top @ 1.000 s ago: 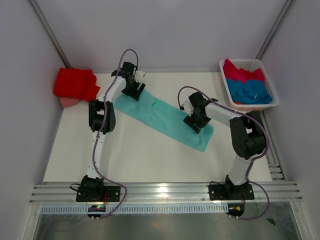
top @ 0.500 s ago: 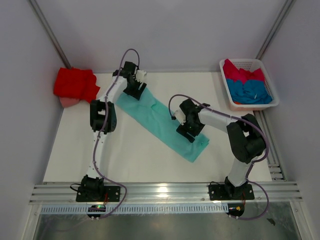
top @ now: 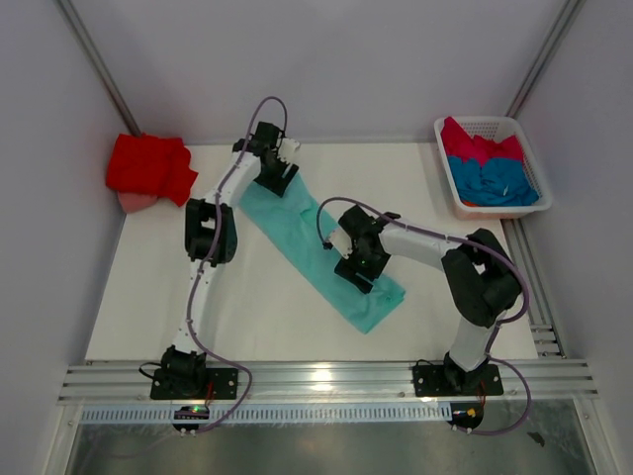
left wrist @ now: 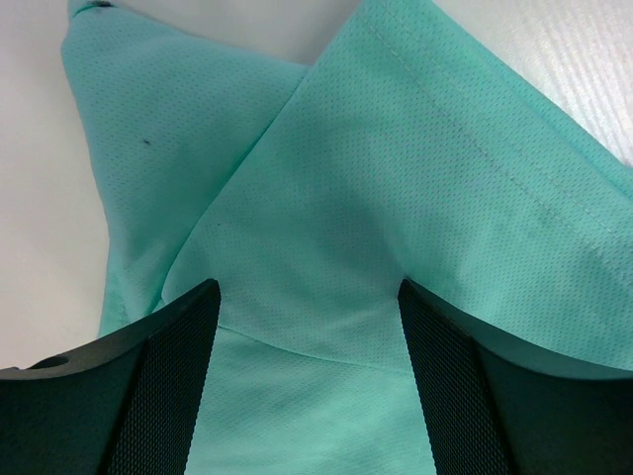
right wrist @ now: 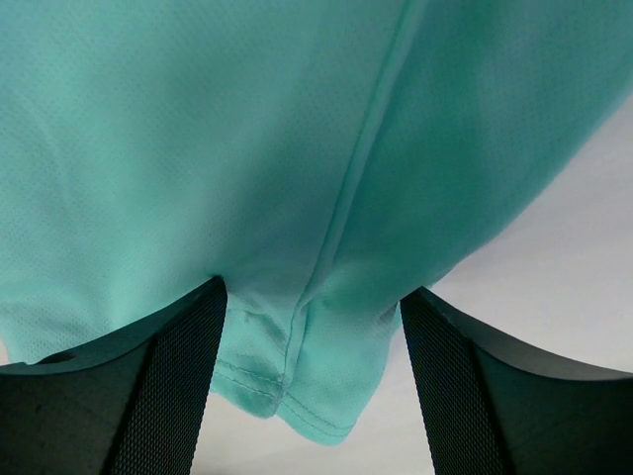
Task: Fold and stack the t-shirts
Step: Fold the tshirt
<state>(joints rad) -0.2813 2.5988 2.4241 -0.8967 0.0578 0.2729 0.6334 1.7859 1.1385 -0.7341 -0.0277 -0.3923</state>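
While my wrist cameras fill up with teal cloth, only the overhead camera tells me where that cloth lies. The mint-teal t-shirt [top: 297, 230] is folded into a long band that runs diagonally across the table [top: 247, 317], from far left toward near right. My left claw [top: 280, 170] sits on its far end. My right claw [top: 358, 269] sits close to its near end, with one corner of cloth showing beyond it. From above I cannot tell how the fingers of either claw stand.

The wrist views settle that. Both claws are spread wide, with their tips down on the shirt, and the fabric spans the gap unpinched. Between my left fingers [left wrist: 173, 366] one layer crosses another in a slanting fold. A stitched hem runs along the right, and a small dark speck sits near the upper left. Between my right fingers [right wrist: 450, 376] a seam climbs from a stitched hem at the bottom, and white table shows at the lower right. Up close the fabric is a plain, fine-holed mesh.

Only the overhead view takes in the rest. A bright red t-shirt [top: 148, 165] lies crumpled at the far left corner. A white basket [top: 473, 123] at the far right holds a blue t-shirt [top: 497, 180] and a crimson-pink t-shirt [top: 482, 147], well apart from both claws.
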